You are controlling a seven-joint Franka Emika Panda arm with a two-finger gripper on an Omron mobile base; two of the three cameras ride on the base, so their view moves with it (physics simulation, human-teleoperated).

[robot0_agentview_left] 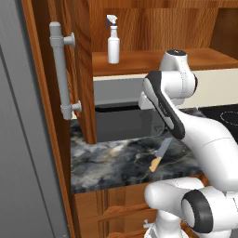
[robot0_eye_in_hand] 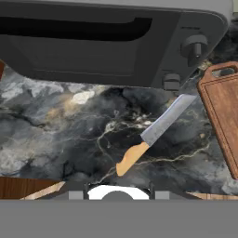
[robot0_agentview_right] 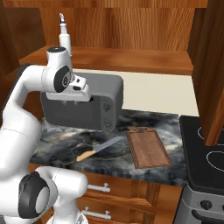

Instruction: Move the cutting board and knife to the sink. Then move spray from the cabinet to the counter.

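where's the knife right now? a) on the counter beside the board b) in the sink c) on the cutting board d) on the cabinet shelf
a: the knife lies flat on the marble counter, just left of the cutting board and apart from it.

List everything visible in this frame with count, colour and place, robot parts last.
knife: 1, grey-blue blade, tan handle, flat on the counter, left of the board
board: 1, brown wood, flat on the counter, beside the stovetop
toaster oven: 1, dark grey, back of the counter
spray: 1, white with blue nozzle, upright on the cabinet shelf
cabinet: 1, reddish-brown, above the counter, door open
bar handle: 1, grey, on the cabinet door
counter: 1, dark marble look, above wooden drawers
stovetop: 1, black, right of the counter
arm: 1, white with dark joints, raised over the counter
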